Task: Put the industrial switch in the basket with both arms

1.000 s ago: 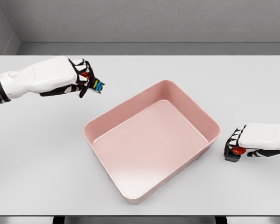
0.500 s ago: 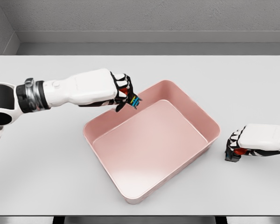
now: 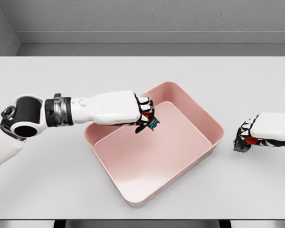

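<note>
The left hand is gripping an industrial switch over the pink basket, needing release, while the right hand is clutching another switch.

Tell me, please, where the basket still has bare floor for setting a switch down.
The pink basket has bare floor from the middle to its near corner and right wall. Its far-left part is crowded: the left hand hangs there holding a switch.

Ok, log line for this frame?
left hand: holding switch over basket | right hand: holding second switch, outside basket
</note>
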Tool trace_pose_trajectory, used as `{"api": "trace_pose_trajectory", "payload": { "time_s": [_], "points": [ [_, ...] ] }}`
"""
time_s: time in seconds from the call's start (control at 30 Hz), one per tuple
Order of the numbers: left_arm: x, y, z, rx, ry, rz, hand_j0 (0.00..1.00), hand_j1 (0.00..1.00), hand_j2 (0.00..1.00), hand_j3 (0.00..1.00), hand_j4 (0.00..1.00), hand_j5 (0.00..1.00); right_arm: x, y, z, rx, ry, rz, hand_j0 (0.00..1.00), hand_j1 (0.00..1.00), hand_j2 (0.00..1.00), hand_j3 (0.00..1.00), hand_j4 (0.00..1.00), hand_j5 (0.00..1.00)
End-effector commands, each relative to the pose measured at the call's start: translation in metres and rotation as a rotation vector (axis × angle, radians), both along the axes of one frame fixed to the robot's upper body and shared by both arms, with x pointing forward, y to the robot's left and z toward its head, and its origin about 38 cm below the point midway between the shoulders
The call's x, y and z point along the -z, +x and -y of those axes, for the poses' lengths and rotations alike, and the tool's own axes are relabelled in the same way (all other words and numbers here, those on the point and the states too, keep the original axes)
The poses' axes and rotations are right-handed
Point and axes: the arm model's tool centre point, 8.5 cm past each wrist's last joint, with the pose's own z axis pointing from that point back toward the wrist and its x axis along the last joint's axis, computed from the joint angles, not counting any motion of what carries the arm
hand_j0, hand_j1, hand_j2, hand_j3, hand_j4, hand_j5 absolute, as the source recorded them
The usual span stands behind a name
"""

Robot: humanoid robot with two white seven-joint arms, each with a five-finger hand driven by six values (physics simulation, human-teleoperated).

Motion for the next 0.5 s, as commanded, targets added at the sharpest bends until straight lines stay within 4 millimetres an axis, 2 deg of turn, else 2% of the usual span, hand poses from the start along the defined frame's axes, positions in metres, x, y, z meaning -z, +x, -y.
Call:
{"api": "trace_pose_trajectory", "payload": {
  "time_s": [0.0,0.1,0.33,0.47],
  "points": [
    [0.004,-0.001,0.002,0.003,0.017,0.006,0.23,0.23,0.23,0.23,0.23,0.23,-0.010,0.003,0.002,0.011,0.015,0.022,0.51,0.51,0.51,0.51,0.51,0.51],
    [0.003,0.000,0.001,-0.004,0.022,0.014,0.32,0.32,0.32,0.32,0.32,0.32,-0.018,0.005,0.003,0.015,0.019,0.047,0.51,0.51,0.51,0.51,0.51,0.51],
    [-0.006,0.006,0.001,-0.014,0.065,0.069,0.42,0.42,0.42,0.42,0.42,0.42,-0.045,0.014,0.001,0.016,0.054,0.122,0.51,0.51,0.51,0.51,0.51,0.51],
    [-0.011,0.010,0.009,-0.014,0.086,0.122,0.51,0.51,0.51,0.51,0.51,0.51,-0.045,0.016,-0.004,0.010,0.073,0.130,0.51,0.51,0.51,0.51,0.51,0.51]
  ]
}}
